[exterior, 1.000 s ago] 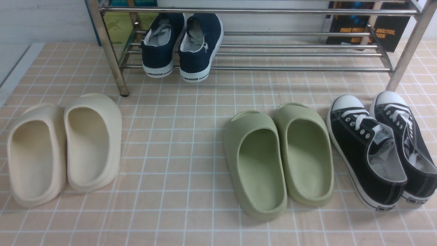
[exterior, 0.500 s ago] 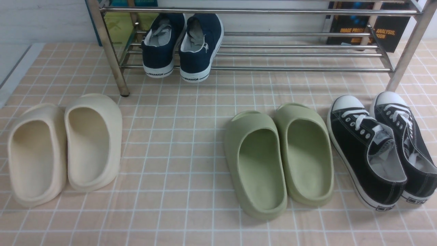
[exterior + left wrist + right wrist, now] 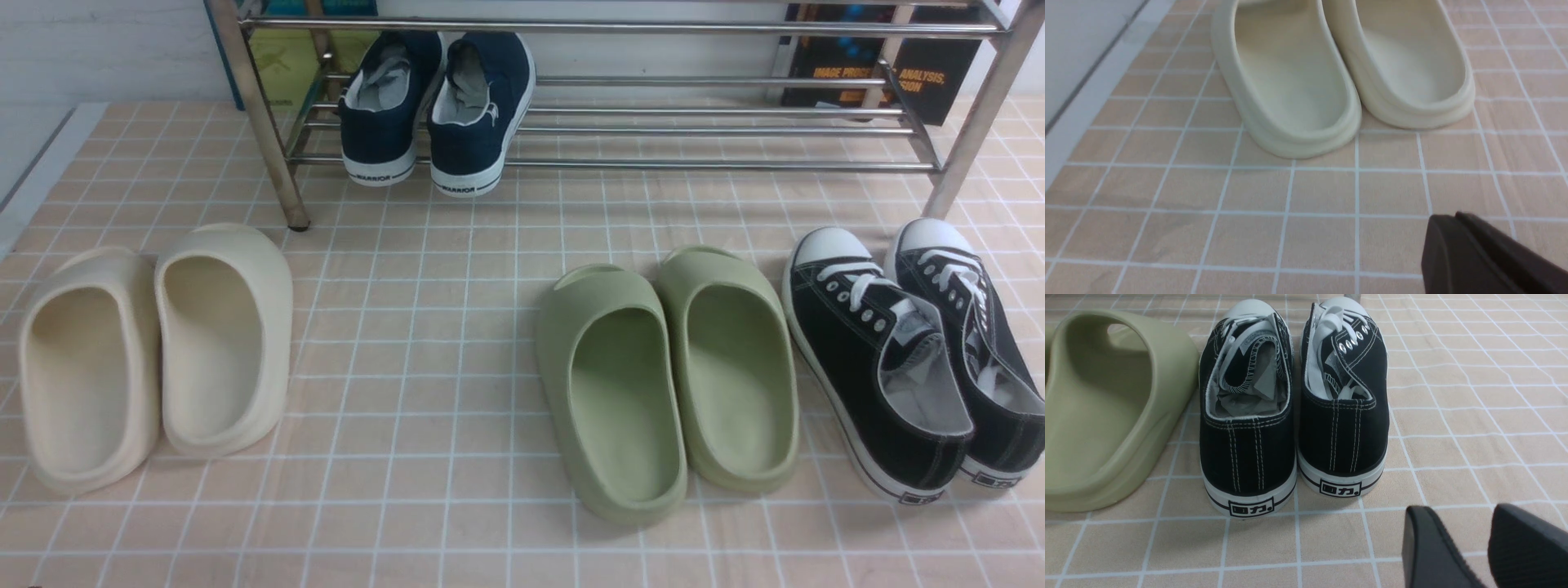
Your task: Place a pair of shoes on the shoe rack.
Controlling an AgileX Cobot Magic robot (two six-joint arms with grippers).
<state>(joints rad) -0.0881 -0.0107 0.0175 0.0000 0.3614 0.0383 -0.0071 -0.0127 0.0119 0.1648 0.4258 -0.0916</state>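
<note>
Nothing has shifted since a second ago; every shoe lies where it did. The left hand [image 3: 1457,245] hovers over the tiled floor [image 3: 457,327] near the cream slides [image 3: 155,351], fingers pressed together. The navy shoes [image 3: 437,106], white-soled with "WARRIOR" on the heels and paper inside, sit side by side on the shoe rack [image 3: 694,131], heels out, at its left end. The right hand [image 3: 1470,543], spread and empty, hangs behind the black sneakers [image 3: 906,351].

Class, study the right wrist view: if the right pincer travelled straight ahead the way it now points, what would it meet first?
Probably bare tiled floor first: the right pincer, jaws apart, points just beside the black lace-up sneakers. The nearer sneaker's heel lies close to that line, so a graze is possible; depth is unclear.
</note>
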